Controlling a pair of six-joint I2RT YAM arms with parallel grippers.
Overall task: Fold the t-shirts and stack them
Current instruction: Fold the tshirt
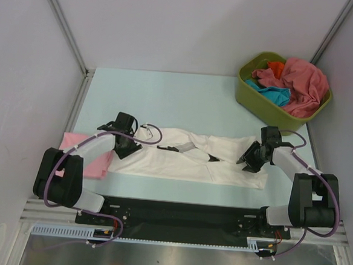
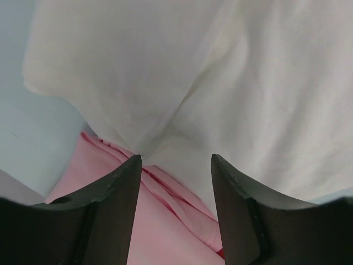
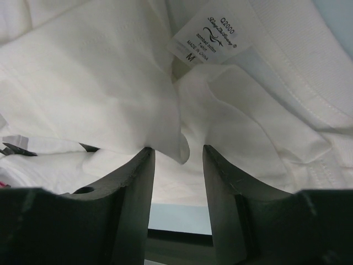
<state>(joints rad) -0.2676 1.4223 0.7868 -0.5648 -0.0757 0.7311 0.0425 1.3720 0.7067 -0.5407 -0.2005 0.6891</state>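
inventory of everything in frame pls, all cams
Large cloth t-shirt with small dark marks: 1, white, stretched left to right across the near table, between the grippers.
Folded cloth t-shirt: 1, light pink, near left, its edge under the white shirt's left end.
Plastic tub: 1, olive-green, far right.
Crumpled t-shirts in the tub: rose-red, teal, orange; exact count unclear.
Neck label: 1, white with dark print, on the white shirt.
Table top: 1, pale blue.
Left gripper: 1, black, open, at the white shirt's left end.
Right gripper: 1, black, open, at its collar end.
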